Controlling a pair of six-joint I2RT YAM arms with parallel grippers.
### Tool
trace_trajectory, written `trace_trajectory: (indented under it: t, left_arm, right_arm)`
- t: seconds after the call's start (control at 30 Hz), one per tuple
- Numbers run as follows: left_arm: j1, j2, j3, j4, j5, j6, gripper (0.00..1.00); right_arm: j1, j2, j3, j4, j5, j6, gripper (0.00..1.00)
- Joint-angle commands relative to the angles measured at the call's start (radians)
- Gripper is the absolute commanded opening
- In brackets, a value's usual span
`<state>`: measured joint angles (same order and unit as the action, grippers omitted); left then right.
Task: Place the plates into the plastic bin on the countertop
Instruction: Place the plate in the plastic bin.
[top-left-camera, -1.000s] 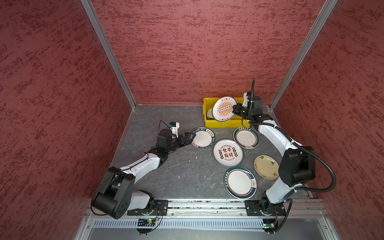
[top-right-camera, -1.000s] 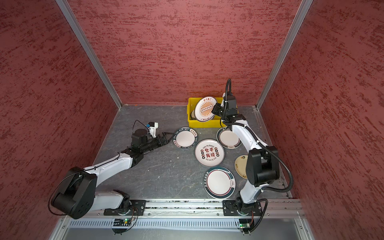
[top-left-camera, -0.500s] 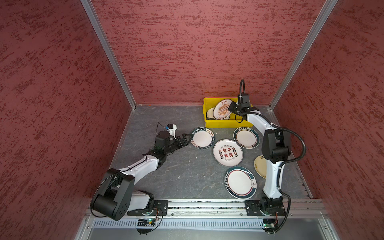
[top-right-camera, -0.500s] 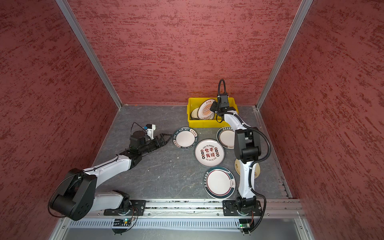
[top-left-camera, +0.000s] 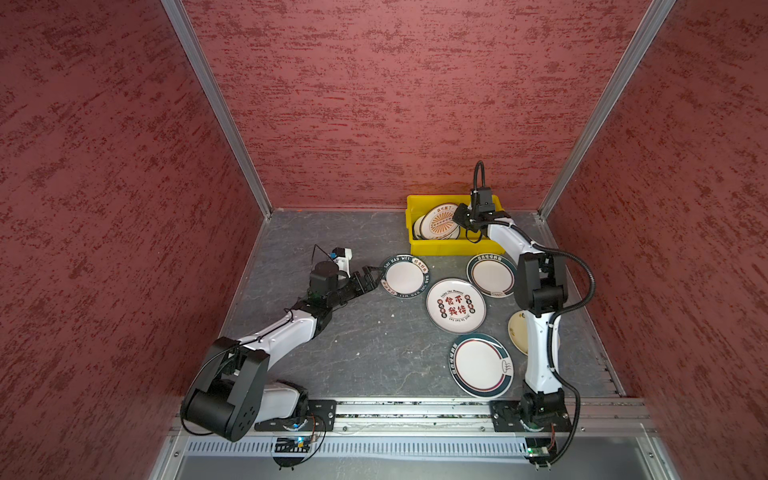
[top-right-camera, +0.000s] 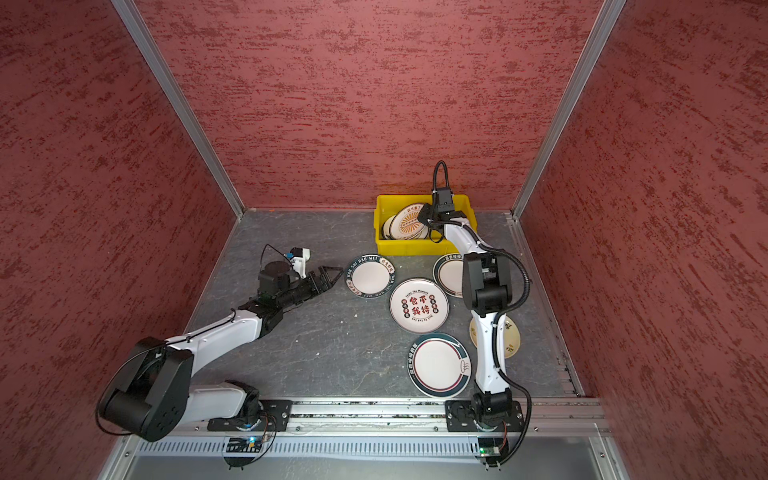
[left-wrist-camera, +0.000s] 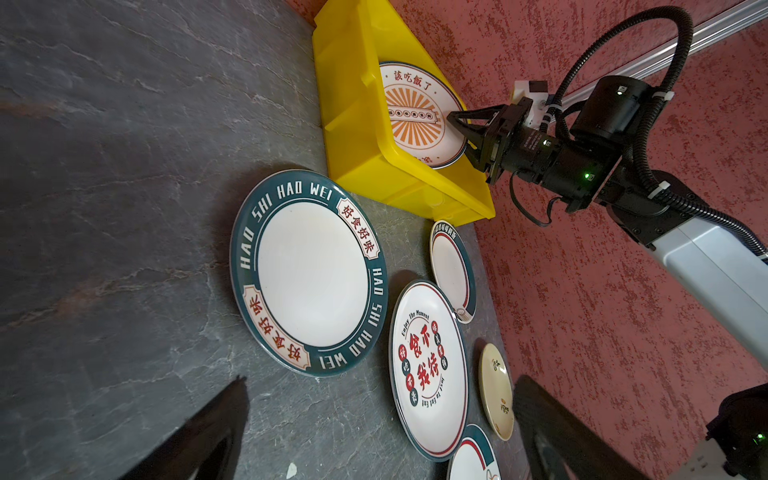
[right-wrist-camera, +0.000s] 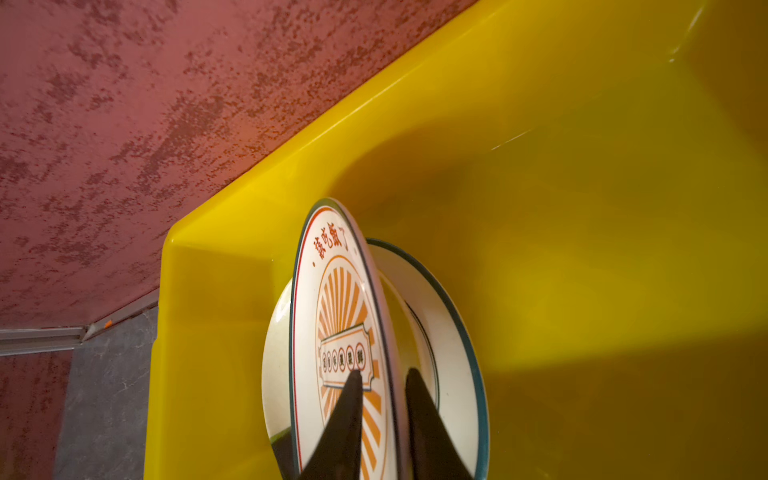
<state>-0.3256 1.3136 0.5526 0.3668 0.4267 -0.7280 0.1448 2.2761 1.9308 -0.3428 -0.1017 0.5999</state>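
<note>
Inside the bright yellow plastic bin (top-left-camera: 453, 248), the right end effector (right-wrist-camera: 382, 371) narrowly straddles the tilted orange-sunburst white plate (top-left-camera: 441, 219), grip unclear; the left end effector (top-left-camera: 374, 277) gapes empty.

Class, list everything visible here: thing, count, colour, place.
dark grey countertop: one, grey, below
red textured walls: three, red, around
yellow plastic bin: one, yellow, back of countertop
round orange-sunburst plate: one, white-orange, leaning in bin
other plates: at least two, white, in bin
teal-rimmed plates: three, white-teal, on countertop
red-character plate: one, white, between them
cream plate: one, cream-yellow, partly behind right arm
left end effector: one, black, open beside teal-rimmed plate
right end effector: one, black, astride sunburst plate's rim
</note>
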Motion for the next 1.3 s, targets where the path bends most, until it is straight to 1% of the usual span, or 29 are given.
trace_trajectory:
  t: [0.0,0.13,0.17,0.23,0.27,0.3,0.33,0.5,0.6,0.77,0.97,1.1,1.27]
  left_arm:
    - [0.006,-0.005,-0.006,0.005,0.005,0.002,0.99]
    - [0.006,-0.004,-0.004,-0.002,0.000,0.004,0.99]
    - [0.005,-0.004,-0.003,-0.004,-0.002,0.005,1.00]
    - [0.006,-0.002,-0.003,-0.006,-0.005,0.007,0.99]
    - [0.005,-0.002,-0.003,-0.006,-0.007,0.006,1.00]
    - [0.005,-0.002,-0.004,-0.009,-0.009,0.008,0.99]
    - [0.007,-0.002,-0.004,-0.012,-0.012,0.011,0.99]
    - [0.007,0.006,-0.003,-0.017,-0.022,0.020,0.99]
    - [0.008,0.013,0.000,-0.031,-0.034,0.025,0.99]
    - [0.009,0.033,0.005,-0.035,-0.033,0.026,0.99]
    - [0.014,0.065,0.015,-0.040,-0.026,0.016,0.99]
    - [0.014,0.071,0.015,-0.035,-0.016,0.011,0.99]
    - [0.017,0.090,0.020,-0.040,-0.014,0.015,0.99]
  right_arm:
    - [-0.004,-0.001,0.019,0.001,-0.007,-0.002,0.22]
    - [-0.005,-0.008,0.011,0.003,-0.022,-0.017,0.28]
    - [-0.005,-0.007,0.011,-0.001,-0.025,-0.019,0.31]
    - [-0.005,-0.009,0.010,-0.009,-0.026,-0.026,0.42]
    - [-0.005,-0.011,0.010,-0.015,-0.024,-0.031,0.49]
    - [-0.005,-0.015,0.009,-0.017,-0.023,-0.037,0.60]
    - [-0.005,-0.020,0.005,-0.014,-0.029,-0.049,0.67]
    - [-0.005,-0.070,-0.055,0.026,-0.015,-0.077,0.90]
    - [-0.005,-0.107,-0.086,0.027,0.032,-0.101,0.98]
    - [-0.011,-0.175,-0.127,0.015,0.079,-0.142,0.99]
    - [-0.021,-0.294,-0.211,0.016,0.139,-0.192,0.99]
    - [-0.035,-0.405,-0.370,0.096,0.173,-0.219,0.99]
    - [-0.058,-0.557,-0.586,0.136,0.158,-0.217,0.99]
